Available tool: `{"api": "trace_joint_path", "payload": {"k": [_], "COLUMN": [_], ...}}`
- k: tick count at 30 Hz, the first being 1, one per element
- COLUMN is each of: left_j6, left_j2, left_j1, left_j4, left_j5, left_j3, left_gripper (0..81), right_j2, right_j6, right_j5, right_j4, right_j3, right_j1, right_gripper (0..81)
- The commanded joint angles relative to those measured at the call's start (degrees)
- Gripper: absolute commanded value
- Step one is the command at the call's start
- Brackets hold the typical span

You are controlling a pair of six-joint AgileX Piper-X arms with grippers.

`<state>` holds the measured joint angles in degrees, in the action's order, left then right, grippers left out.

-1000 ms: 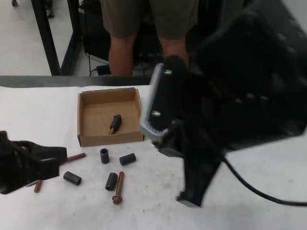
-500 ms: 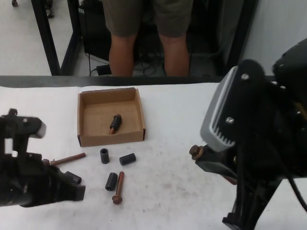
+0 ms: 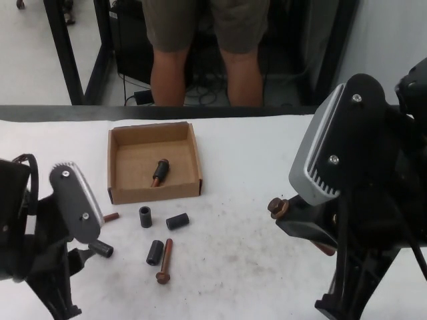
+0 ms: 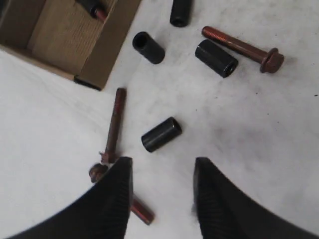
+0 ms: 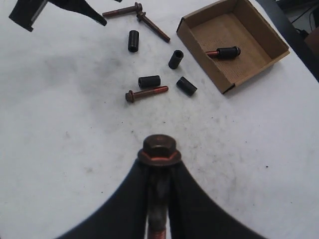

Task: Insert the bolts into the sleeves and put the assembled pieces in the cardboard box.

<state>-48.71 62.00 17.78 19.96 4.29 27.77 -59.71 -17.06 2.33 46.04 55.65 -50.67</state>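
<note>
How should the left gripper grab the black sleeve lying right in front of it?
Probably pinch the sleeve across its round middle, coming down from above: it lies on its side, apart from the bolt beside it, below the open left gripper.

The right gripper [image 5: 158,167], closed on a copper-coloured hex-head metal bolt [image 5: 158,149], is no longer in mid-bench beside the shallow brown cardboard box [image 3: 153,193]. It now sits well off to the right, the bolt's head pointing toward the middle. The left gripper [image 4: 162,172] has come down at the low left and now hangs, fingers apart, above a short black cylindrical sleeve [image 4: 161,134]. Its arm now covers most of a thin copper-coloured bolt [image 3: 110,217] nearby.
</note>
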Motion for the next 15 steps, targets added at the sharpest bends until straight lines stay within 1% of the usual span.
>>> {"api": "trace_joint_path", "payload": {"k": [1, 4, 7, 8, 10, 12, 15], "left_j6": [-11.01, -19.14, -23.89, -25.84, -33.71, -36.45, -37.02], "left_j2": [0.16, 1.49, 4.67, 6.25, 8.87, 12.23, 16.96], "left_j1": [0.11, 0.11, 0.11, 0.11, 0.11, -0.48, -2.32], "left_j4": [-3.43, -5.98, -6.42, -6.72, -7.40, -7.77, -8.27], "left_j5": [4.22, 6.47, 6.15, 7.07, 8.20, 7.50, 7.34], "left_j3": [0.25, 0.43, 0.66, 0.66, 0.99, 1.96, 4.35], "left_gripper": [39.1, 39.1, 39.1, 38.8, 38.0, 38.0, 38.0], "right_j2": [0.53, 0.53, 0.53, 0.53, 0.53, 0.53, 0.53], "right_j6": [-1.41, -3.75, -3.96, -3.96, -5.05, -5.18, -5.18], "right_j5": [-0.53, -0.53, -0.53, -0.53, -0.53, -0.53, -0.53], "right_j4": [-0.02, -0.02, -0.02, -0.02, -0.02, -0.02, -0.02], "right_j3": [0.13, 0.13, 0.13, 0.13, 0.13, 0.13, 0.13], "right_j1": [0.36, 0.36, 0.36, 0.36, 0.36, 0.36, 0.36], "right_gripper": [0.0, 0.0, 0.0, 0.0, 0.0, 0.0, 0.0]}}
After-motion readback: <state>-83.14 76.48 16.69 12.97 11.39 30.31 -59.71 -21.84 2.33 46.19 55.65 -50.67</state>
